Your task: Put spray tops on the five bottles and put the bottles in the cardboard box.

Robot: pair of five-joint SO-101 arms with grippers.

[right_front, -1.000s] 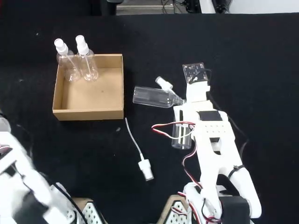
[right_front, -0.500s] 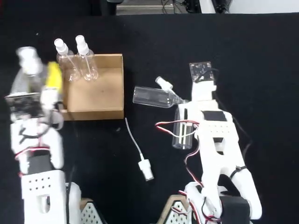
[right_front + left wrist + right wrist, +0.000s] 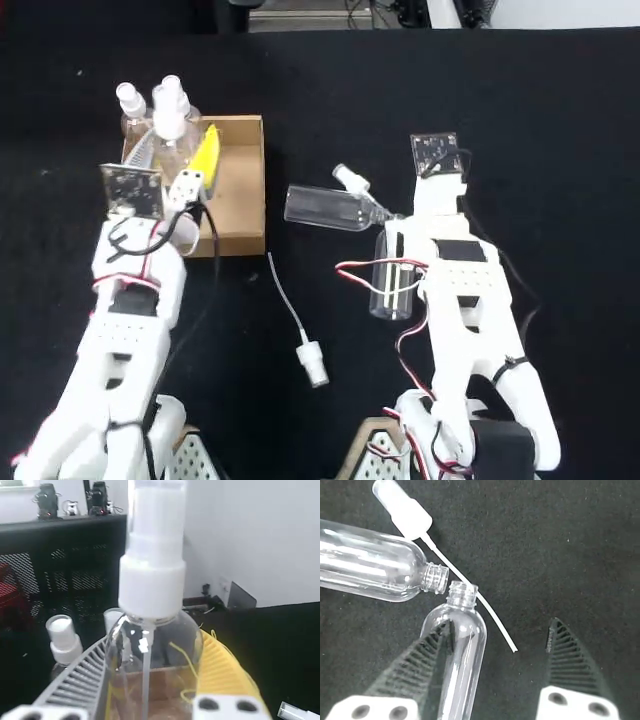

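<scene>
Left arm: I reach it out to the cardboard box, wrist above the wall of the box on my side. My left gripper is clamped on the held bottle. The bottle's long axis is vertical and its white spray top points straight up, over the far part of the box. Just behind it, in the far corner of the box, stand two capped bottles, also upright.

Right arm: it stretches over the black table, well to the side of the box. My right gripper is spread wide and grips nothing. The open bottle lies between its jaws, close against one and well apart from the other. Its long axis runs along my arm and its bare neck points away from me.

Between that bottle and the box lies the crosswise bottle, its long axis across the table and its bare neck pointing away from the box. A loose spray top lies just beyond it. A second spray top lies nearer me, its thin tube slanting toward the box's near corner.
</scene>
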